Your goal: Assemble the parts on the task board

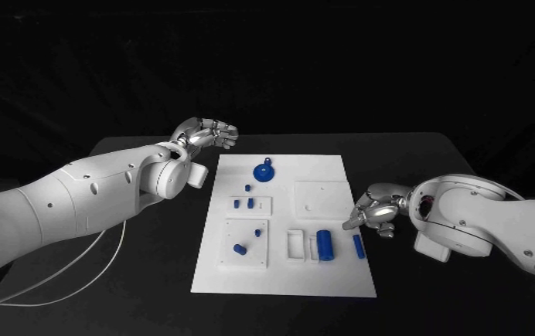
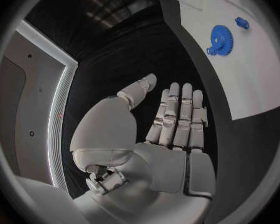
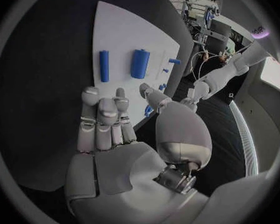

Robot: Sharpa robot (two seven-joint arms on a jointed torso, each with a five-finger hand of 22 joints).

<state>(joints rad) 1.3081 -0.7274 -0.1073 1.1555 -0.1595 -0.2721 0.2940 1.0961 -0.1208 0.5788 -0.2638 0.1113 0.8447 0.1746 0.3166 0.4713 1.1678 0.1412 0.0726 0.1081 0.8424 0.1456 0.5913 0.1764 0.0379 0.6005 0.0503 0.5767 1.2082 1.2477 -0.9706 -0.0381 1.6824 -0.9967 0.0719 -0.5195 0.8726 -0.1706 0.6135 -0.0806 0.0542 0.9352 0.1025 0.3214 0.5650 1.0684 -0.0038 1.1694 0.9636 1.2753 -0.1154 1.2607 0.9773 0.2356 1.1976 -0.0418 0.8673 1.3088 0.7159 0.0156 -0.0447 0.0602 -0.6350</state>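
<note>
On the white task board point(image 1: 335, 278), at lower centre of the head view, small blue parts are seen: a gear point(image 1: 263, 171), a thick cylinder point(image 1: 325, 244), a slim rod point(image 1: 359, 246). They are judged light, rigid, slippery; the cylinder is best pinched across its sides. The left robot hand point(image 1: 207, 134) and right robot hand point(image 1: 377, 214) are empty, fingers apart.

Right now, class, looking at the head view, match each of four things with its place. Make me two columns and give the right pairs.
Things:
1. blue gear
2. thick blue cylinder
3. left hand
4. right hand

Places:
A. beside the task board's right edge
B. beyond the board's far left corner
C. far end of the board
D. near right part of the board

Pairs: 1-C, 2-D, 3-B, 4-A
</note>
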